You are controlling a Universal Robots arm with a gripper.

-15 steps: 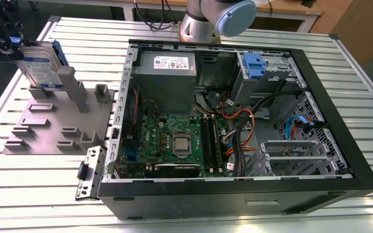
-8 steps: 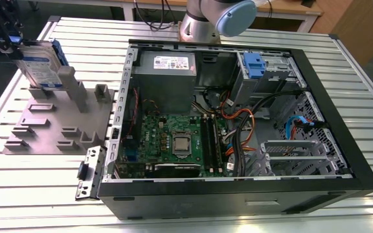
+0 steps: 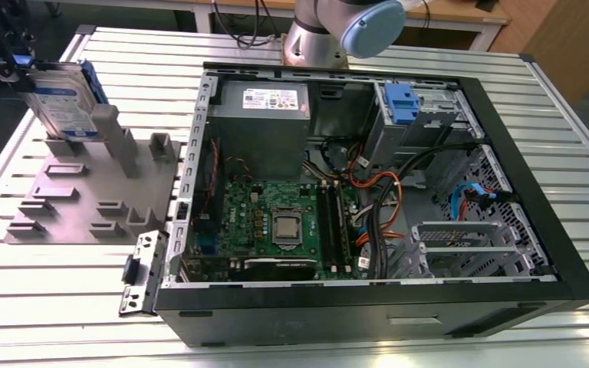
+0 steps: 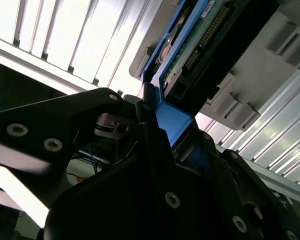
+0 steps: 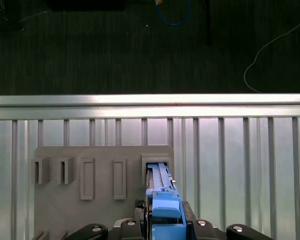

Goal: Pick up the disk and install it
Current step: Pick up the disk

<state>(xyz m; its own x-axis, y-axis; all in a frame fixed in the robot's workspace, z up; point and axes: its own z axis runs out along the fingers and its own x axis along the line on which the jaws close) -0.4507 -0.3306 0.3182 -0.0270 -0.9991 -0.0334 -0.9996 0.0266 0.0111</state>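
On the grey rack [image 3: 80,195], claw [image 3: 16,65] clamped on the blue edge of the upright disk [image 3: 61,96], open computer case [image 3: 376,307] alongside

1. The Universal Robots arm [image 3: 327,31] rises as a silver column with a blue-grey joint cap at the top middle of the exterior view.
2. Its black gripper [image 3: 16,63] sits well apart from that column, at the exterior view's upper left.
3. The gripper [image 5: 165,222] points straight down.
4. In the second wrist view its fingers [image 4: 142,112] press against the blue bracket edge of the disk [image 4: 190,50], clamping it from both sides.
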